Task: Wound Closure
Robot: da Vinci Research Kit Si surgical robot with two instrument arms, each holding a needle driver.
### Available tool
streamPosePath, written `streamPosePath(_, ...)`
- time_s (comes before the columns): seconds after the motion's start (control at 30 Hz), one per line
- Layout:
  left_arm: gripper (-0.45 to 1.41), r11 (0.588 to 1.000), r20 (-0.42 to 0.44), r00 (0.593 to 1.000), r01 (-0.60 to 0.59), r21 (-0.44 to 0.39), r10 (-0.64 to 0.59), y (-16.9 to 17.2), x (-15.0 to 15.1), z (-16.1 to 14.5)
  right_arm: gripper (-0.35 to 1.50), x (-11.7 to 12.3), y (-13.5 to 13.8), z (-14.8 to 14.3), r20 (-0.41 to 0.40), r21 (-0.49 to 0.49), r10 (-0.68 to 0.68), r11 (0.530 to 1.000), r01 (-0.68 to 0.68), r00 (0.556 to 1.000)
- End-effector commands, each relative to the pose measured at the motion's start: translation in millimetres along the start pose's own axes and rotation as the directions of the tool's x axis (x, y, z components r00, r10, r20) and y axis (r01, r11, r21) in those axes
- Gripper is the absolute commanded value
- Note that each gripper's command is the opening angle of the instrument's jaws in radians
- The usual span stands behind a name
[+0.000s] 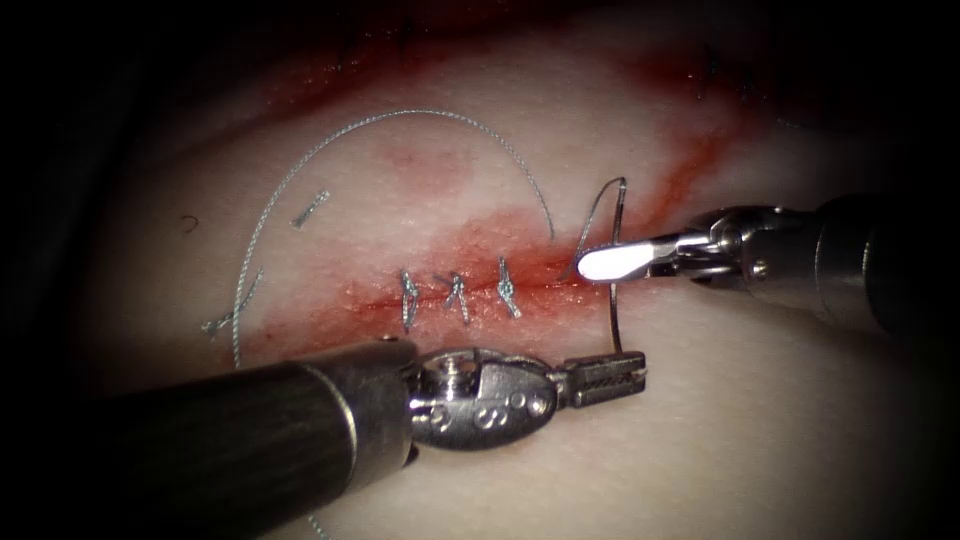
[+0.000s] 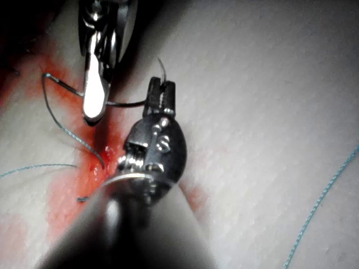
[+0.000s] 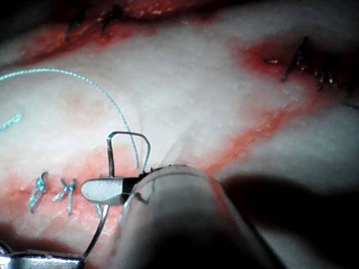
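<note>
My left tool (image 1: pixel 610 378) has its jaws closed on the needle (image 1: pixel 612 310), gripping it near one end of its curve; from there the wire rises away from the jaws towards my right tool (image 1: pixel 612 262). The right tool sits just above the left one's tips, its bright jaws lying against the needle's middle stretch. I judge they are shut on it, since the wire seems to pass between them in the left wrist view (the glare makes this hard to confirm). Beyond the right jaws the needle arches up to its far end, and the thread tied there bends over and comes down at the cut (image 1: pixel 560 280). A grip at two places would keep the curve from rolling, I reckon.

The thread (image 1: pixel 420 113) comes out beside the cut and runs in a wide loop over the tissue, passing under the left tool's shaft. Just left of the right jaws, three stitches (image 1: pixel 458 296) cross the cut, with red fluid (image 1: pixel 480 240) staining the pale surface around them. A cut end of thread (image 1: pixel 310 209) lies further off. Further stitches (image 3: pixel 303 64) show in the right wrist view.
</note>
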State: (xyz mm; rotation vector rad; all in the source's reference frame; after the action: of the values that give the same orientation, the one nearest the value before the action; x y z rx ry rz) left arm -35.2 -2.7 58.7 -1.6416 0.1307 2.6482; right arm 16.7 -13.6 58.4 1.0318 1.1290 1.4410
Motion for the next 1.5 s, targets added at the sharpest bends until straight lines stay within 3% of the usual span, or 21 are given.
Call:
streamPosePath(0.03, 0.27, 1.000, -0.001, 1.000, 0.002, -0.004, -0.002, 0.2, -0.3, 0.7, -0.35, -0.1, 0.6, 0.9, 0.004, -0.007, -0.003, 1.000, 0.003, 1.000)
streamPosePath(0.1, 0.93, 0.999, -0.003, 0.999, 0.052, -0.005, -0.052, -0.1, -0.2, 0.6, -0.35, 0.1, 0.7, 0.7, 0.000, -0.017, -0.027, 0.999, 0.027, 1.000)
streamPosePath(0.13, 1.09, 0.991, -0.006, 0.991, 0.131, -0.006, -0.131, -0.3, -0.1, 0.6, -0.35, 0.2, 0.8, 0.7, 0.000, -0.018, -0.044, 0.999, 0.044, 0.999)
streamPosePath(0.2, 1.31, 0.975, -0.010, 0.975, 0.222, -0.003, -0.222, -0.6, -0.1, 0.5, -0.35, 0.5, 1.0, 0.5, -0.005, -0.019, -0.079, 0.997, 0.079, 0.997)
streamPosePath(0.27, 1.36, 0.967, -0.004, 0.967, 0.254, 0.006, -0.254, -0.9, 0.0, 0.3, -0.35, 0.9, 1.2, 0.2, -0.019, -0.010, -0.120, 0.993, 0.119, 0.993)
streamPosePath(0.3, 1.25, 0.963, -0.005, 0.963, 0.269, 0.003, -0.269, -1.3, -0.1, 0.0, -0.35, 1.4, 1.5, -0.1, -0.044, 0.008, -0.187, 0.982, 0.188, 0.981)
streamPosePath(0.33, 1.25, 0.963, -0.005, 0.963, 0.269, 0.003, -0.269, -1.3, -0.1, 0.0, -0.35, 1.4, 1.5, -0.1, -0.044, 0.008, -0.187, 0.982, 0.188, 0.981)
streamPosePath(0.4, 0.98, 0.963, -0.011, 0.963, 0.269, -0.008, -0.269, -1.7, -0.4, -0.6, -0.35, 1.8, 1.7, -0.4, -0.069, 0.025, -0.247, 0.968, 0.250, 0.966)
streamPosePath(0.43, 0.71, 0.963, -0.023, 0.963, 0.268, -0.027, -0.269, -1.8, -0.7, -1.0, -0.35, 2.1, 1.9, -0.6, -0.086, 0.035, -0.274, 0.960, 0.277, 0.958)
streamPosePath(0.5, -0.11, 0.963, -0.044, 0.963, 0.263, -0.060, -0.266, -2.2, -1.4, -1.6, -0.35, 2.4, 2.0, -0.8, -0.109, 0.045, -0.326, 0.942, 0.333, 0.939)
streamPosePath(0.57, -0.45, 0.959, -0.022, 0.963, 0.267, -0.094, -0.270, -2.7, -2.5, -2.0, -0.35, 2.7, 2.1, -0.8, -0.136, 0.049, -0.372, 0.923, 0.381, 0.918)
streamPosePath(0.83, -0.45, 0.894, 0.220, 0.903, 0.409, -0.184, -0.368, -4.0, -7.7, -1.0, -0.35, 3.0, 2.1, -0.4, -0.189, 0.038, -0.549, 0.824, 0.565, 0.814)
streamPosePath(1.1, -0.45, 0.890, 0.383, 0.852, 0.434, -0.139, -0.356, -4.9, -12.0, 1.8, -0.35, 3.1, 2.0, -0.4, -0.220, 0.004, -0.667, 0.729, 0.684, 0.712)
streamPosePath(1.5, -0.45, 0.899, 0.536, 0.792, 0.418, -0.128, -0.292, -6.0, -15.7, 4.2, -0.35, 3.0, 1.7, -0.3, -0.223, -0.011, -0.711, 0.686, 0.727, 0.667)
